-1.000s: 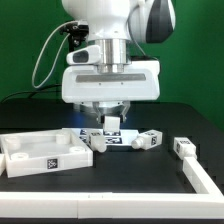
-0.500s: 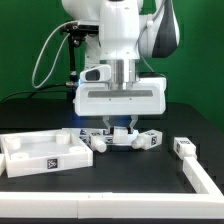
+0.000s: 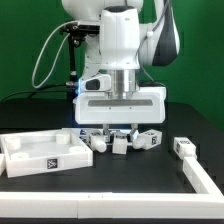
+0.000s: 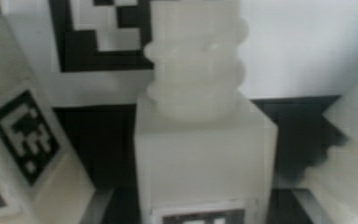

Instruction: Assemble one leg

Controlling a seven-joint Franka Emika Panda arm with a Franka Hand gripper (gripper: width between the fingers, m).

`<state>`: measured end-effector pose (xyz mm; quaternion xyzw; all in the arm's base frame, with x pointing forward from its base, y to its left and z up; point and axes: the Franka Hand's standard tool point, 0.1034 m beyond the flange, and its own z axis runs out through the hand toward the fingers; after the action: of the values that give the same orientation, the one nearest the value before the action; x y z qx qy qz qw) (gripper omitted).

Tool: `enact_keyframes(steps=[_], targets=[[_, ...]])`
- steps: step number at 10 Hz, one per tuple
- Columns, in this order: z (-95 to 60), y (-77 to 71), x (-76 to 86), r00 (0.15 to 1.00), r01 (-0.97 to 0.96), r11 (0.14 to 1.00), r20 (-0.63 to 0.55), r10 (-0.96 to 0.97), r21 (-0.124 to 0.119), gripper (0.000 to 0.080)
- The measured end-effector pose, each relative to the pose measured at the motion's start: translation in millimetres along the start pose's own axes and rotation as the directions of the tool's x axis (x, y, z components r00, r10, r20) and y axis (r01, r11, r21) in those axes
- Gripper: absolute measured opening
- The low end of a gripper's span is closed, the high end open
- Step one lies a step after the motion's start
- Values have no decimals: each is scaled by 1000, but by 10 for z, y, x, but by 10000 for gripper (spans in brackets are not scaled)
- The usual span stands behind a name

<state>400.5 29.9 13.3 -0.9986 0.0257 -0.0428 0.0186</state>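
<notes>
Three short white legs with black-and-white tags lie together at the table's middle: one [image 3: 100, 142], one [image 3: 120, 144] and one [image 3: 149, 138]. A fourth leg [image 3: 183, 147] lies apart at the exterior view's right. My gripper [image 3: 119, 133] is low over the middle leg, with a finger on each side of it. In the wrist view this leg [image 4: 197, 150] fills the centre, its ridged tip pointing away and its tag near the gripper [image 4: 197, 205]. Dark gaps show on both sides of the leg, but the jaws are closed on it.
The large flat white panel [image 3: 38, 155] lies at the exterior view's left. The long white L-shaped bar [image 3: 200, 180] runs along the front and right. More tagged white parts [image 4: 25, 125] crowd round the leg in the wrist view.
The hand has moved toward the exterior view's right and come down over the cluster of legs. Its fingers are closed on the middle leg.
</notes>
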Motion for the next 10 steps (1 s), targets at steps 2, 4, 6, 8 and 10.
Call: enact_keyframes(steps=[2, 4, 6, 8, 10], targets=[[0, -23, 5, 1000, 8, 1000, -1, -8, 1, 284], [0, -21, 5, 1000, 7, 1000, -1, -7, 1, 353], [-70, -35, 14, 1000, 8, 1000, 15, -8, 11, 522], [-361, -68, 90, 1000, 5, 999, 25, -5, 37, 625], [-588, 135, 225, 999, 46, 998, 9, -46, 43, 646]])
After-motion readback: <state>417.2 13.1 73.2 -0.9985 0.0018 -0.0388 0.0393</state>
